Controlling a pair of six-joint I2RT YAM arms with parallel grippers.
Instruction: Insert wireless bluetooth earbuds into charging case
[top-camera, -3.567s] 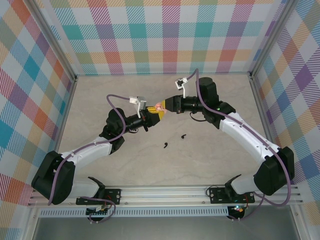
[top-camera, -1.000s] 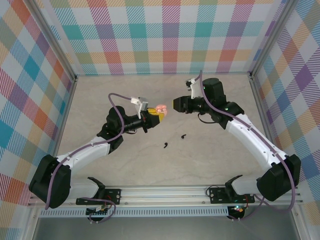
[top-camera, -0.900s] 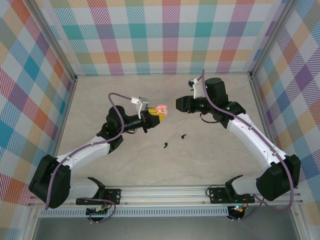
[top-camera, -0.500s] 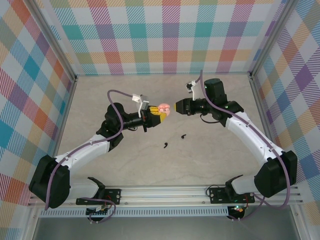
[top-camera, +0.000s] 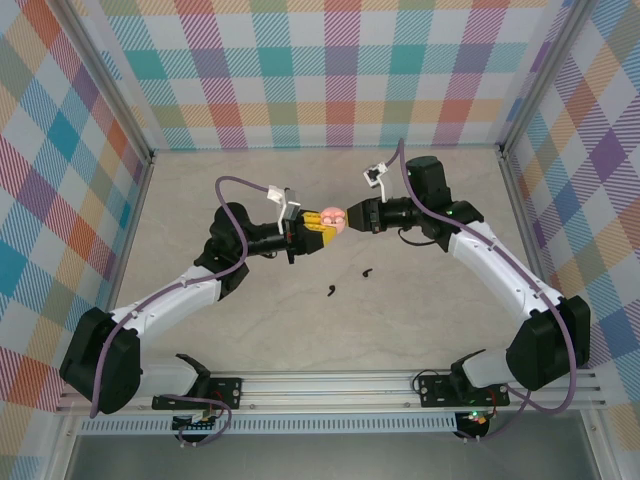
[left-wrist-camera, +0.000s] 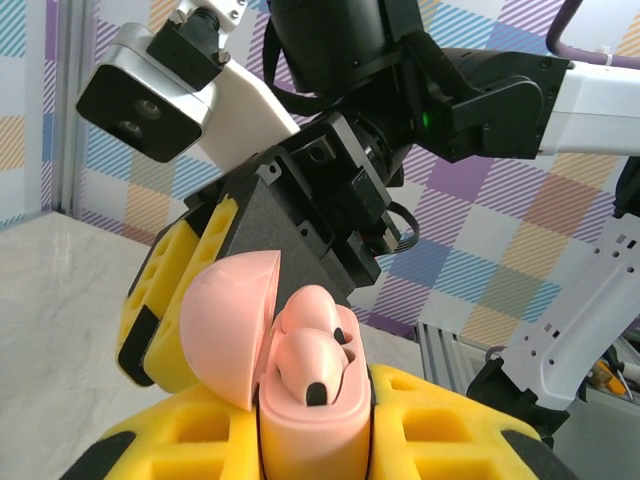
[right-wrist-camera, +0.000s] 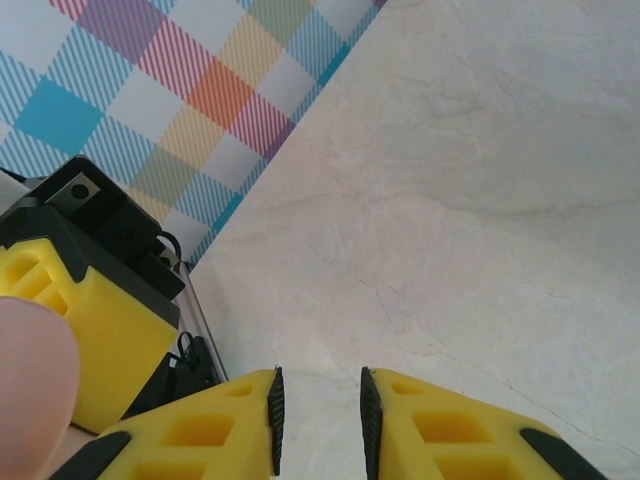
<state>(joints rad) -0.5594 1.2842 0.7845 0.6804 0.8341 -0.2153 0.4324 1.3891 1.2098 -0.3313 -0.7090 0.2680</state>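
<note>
My left gripper (top-camera: 322, 223) (left-wrist-camera: 315, 445) is shut on the pink charging case (top-camera: 331, 218) (left-wrist-camera: 316, 425), holding it above the table. The case's lid (left-wrist-camera: 225, 325) stands open to the back. Two pale pink earbuds (left-wrist-camera: 308, 362) sit in its wells. My right gripper (top-camera: 352, 215) (right-wrist-camera: 318, 425) is right beside the case at its lid side, jaws a narrow gap apart with nothing between them. The right gripper's yellow fingers (left-wrist-camera: 165, 300) show just behind the lid; I cannot tell if they touch it. Two black earbuds (top-camera: 331, 291) (top-camera: 366, 272) lie on the table below.
The marble tabletop (top-camera: 420, 300) is walled by plaid panels (top-camera: 330, 70) at the back and sides. A metal rail (top-camera: 340, 385) with both arm bases runs along the near edge. A purple cable (top-camera: 232, 190) loops over the left arm.
The right gripper has moved left up to the case and its jaws have widened slightly. The left gripper has shifted slightly right with the case.
</note>
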